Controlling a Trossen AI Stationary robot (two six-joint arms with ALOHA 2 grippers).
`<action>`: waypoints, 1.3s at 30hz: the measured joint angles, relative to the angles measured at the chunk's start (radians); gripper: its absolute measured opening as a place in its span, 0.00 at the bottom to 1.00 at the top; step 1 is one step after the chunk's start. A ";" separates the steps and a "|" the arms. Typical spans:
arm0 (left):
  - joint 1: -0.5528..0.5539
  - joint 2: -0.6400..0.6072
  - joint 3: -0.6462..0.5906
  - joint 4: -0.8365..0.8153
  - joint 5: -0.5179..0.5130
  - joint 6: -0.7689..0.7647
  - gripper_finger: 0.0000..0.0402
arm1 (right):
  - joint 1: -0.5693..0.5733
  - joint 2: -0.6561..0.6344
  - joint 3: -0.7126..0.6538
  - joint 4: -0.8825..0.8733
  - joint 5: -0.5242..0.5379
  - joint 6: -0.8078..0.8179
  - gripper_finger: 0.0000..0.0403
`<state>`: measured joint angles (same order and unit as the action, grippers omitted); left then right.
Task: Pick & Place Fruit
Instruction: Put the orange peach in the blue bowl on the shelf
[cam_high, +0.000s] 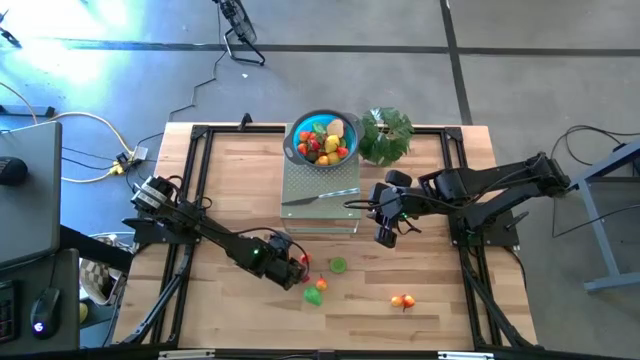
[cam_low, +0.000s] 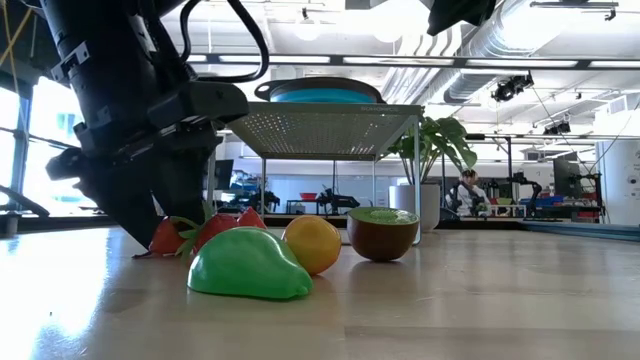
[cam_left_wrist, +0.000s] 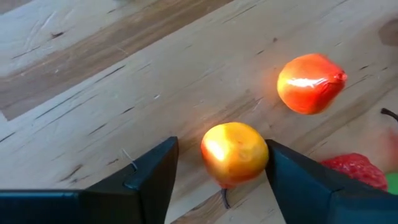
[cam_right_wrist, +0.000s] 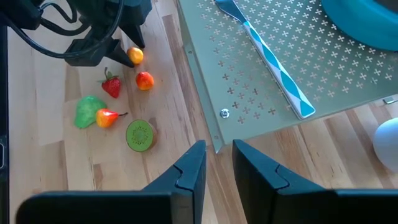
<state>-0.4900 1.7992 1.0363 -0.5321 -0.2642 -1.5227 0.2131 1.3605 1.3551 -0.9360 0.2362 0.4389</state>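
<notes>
Several loose toy fruits lie on the wooden table near my left gripper (cam_high: 292, 266): a small orange fruit (cam_left_wrist: 235, 154), a red-orange one (cam_left_wrist: 309, 83), a strawberry (cam_right_wrist: 111, 85), a green fruit (cam_low: 250, 265) and a kiwi half (cam_right_wrist: 140, 135). My left gripper points steeply down and is open, one finger on each side of the orange fruit. More fruit fills the blue bowl (cam_high: 322, 140) on a perforated metal stand (cam_right_wrist: 261, 93). My right gripper (cam_high: 385, 236) hovers high beside the stand's near edge, its fingers (cam_right_wrist: 189, 171) a narrow gap apart and holding nothing. My left gripper comes at the small orange fruit from above, slanting, with the fruit resting on the table between its fingers. One finger (cam_left_wrist: 292, 177) stands right at the fruit's side (cam_left_wrist: 264, 155); I cannot tell whether it touches. A clear gap is left to the other finger (cam_left_wrist: 155, 177).
A slim knife (cam_right_wrist: 273, 62) with a blue-and-white handle lies on the stand. A leafy green plant (cam_high: 385, 135) stands right of the bowl. Two other small orange-red fruits lie side by side toward the near right. Black frame rails run along the table's sides.
</notes>
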 joint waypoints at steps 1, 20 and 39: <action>0.000 0.000 0.000 -0.003 0.000 0.000 0.55 | 0.000 0.000 0.000 0.000 0.000 0.000 0.18; -0.002 -0.015 0.000 -0.043 0.002 -0.006 0.34 | 0.000 0.000 0.000 0.000 0.019 0.001 0.18; -0.002 -0.253 -0.002 -0.178 -0.016 0.094 0.33 | 0.000 0.000 0.000 0.006 0.019 0.001 0.18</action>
<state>-0.4915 1.5467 1.0340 -0.7100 -0.2802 -1.4286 0.2131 1.3605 1.3552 -0.9298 0.2556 0.4397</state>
